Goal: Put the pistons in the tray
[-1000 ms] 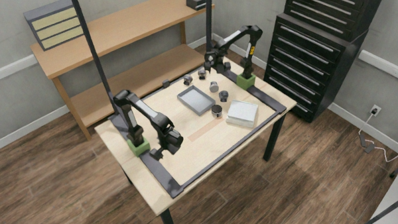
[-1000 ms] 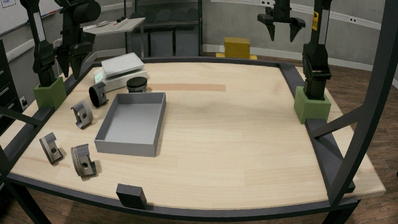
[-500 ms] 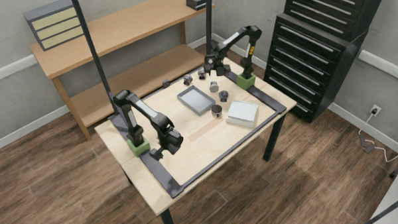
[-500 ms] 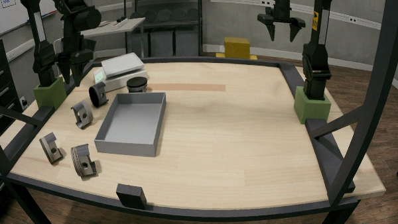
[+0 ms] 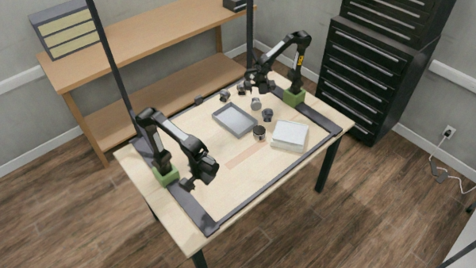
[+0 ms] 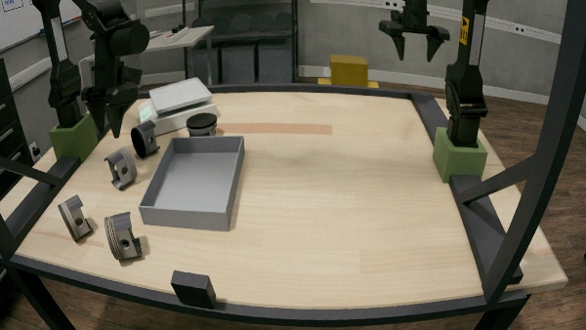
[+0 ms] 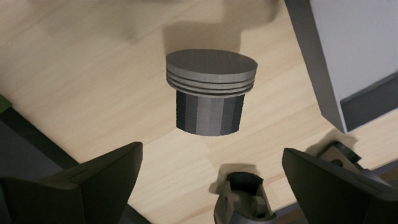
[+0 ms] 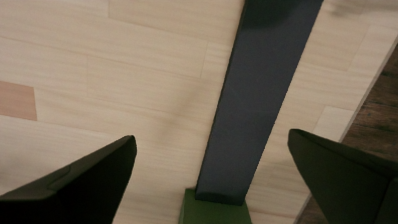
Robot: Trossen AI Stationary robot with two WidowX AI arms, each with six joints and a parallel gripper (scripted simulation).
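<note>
Well, the table (image 5: 222, 194) (image 6: 342, 195) (image 7: 100, 65) (image 8: 140, 50) is the biggest thing; edges here are as the exterior view shows them. The left arm (image 5: 295, 67) (image 6: 63, 63) stands at its left edge and the right arm (image 5: 159, 155) (image 6: 466, 93) at its right edge.

Between the left edge and the middle lies the steel parts tray (image 5: 226, 128) (image 6: 186, 218) (image 7: 320, 75). A white scale (image 5: 290, 132) (image 6: 181, 98) sits by the far left corner.

All five pistons are outside the tray. The upright piston (image 5: 259, 132) (image 6: 201, 125) is near the scale; the dark piston (image 5: 267, 115) (image 6: 145, 140) lies nearer the left edge. The middle piston (image 5: 255, 104) (image 6: 123, 168) (image 7: 210, 95) is on its side between the tray and that edge. Toward the near left corner are the outer piston (image 5: 241, 88) (image 6: 74, 218) (image 7: 243, 197) and, nearer the tray, the ringed piston (image 5: 224, 95) (image 6: 123, 236) (image 7: 345, 156).

The left jaws (image 5: 260, 86) (image 6: 108, 132) stand wide above the left side; the right jaws (image 5: 196, 178) (image 6: 415, 56) are wide too.

A black block (image 5: 198, 100) (image 6: 193, 289) sits on the near edge.

Left claw (image 5: 259, 88) (image 6: 107, 131) (image 7: 212, 148) lower than before, closer to the tabletop (image 5: 234, 186) (image 6: 366, 195) (image 7: 115, 95) (image 8: 150, 100)
</note>
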